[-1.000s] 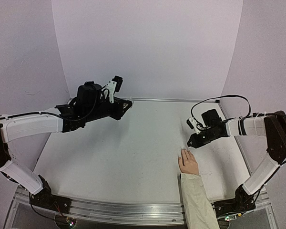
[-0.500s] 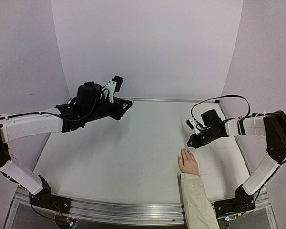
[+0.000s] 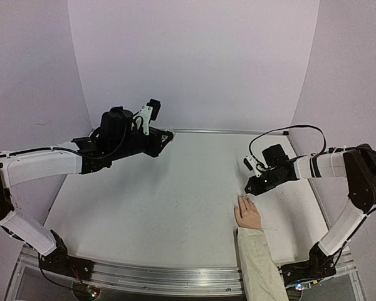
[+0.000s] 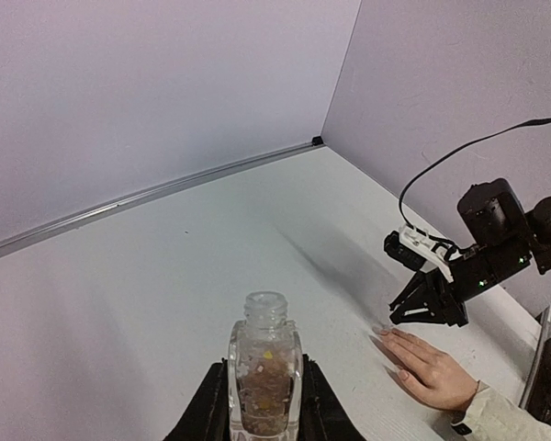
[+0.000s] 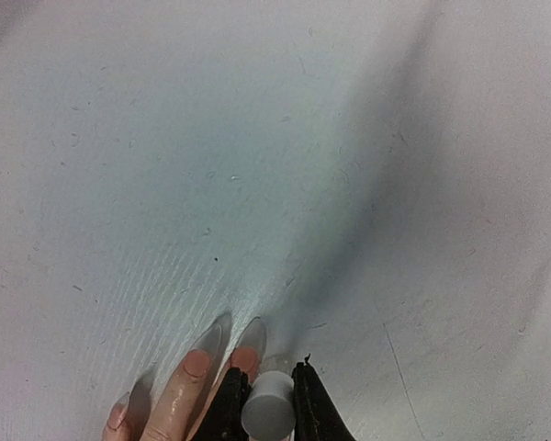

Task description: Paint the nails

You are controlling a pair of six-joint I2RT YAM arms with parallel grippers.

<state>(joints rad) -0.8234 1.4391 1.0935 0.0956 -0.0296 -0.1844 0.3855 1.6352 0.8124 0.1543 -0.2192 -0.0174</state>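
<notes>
My left arm [image 3: 44,166] stretches across the white surface [image 3: 175,188], my left tool [image 3: 165,139] clamped on an upright open bottle [image 4: 264,358]. My right arm [image 3: 329,164] bends inward, my right tool [image 5: 268,409] pinching a white cap [image 5: 267,415] over the flat hand [image 3: 248,214] and its nails [image 5: 197,364].

1. In the right wrist view, the bottom edge is cutting off the hand [image 5: 179,400], leaving only fingertips showing (three nails [image 5: 197,363] at most).
2. The white cap [image 5: 267,419] is hiding whatever is sitting beneath it in the right end effector [image 5: 267,406].
3. The left wrist view's bottom edge is cropping the bottle [image 4: 264,367] base and the left end effector [image 4: 264,413] gripping it.
4. From above, the nails are reading too small to tell from skin.
</notes>
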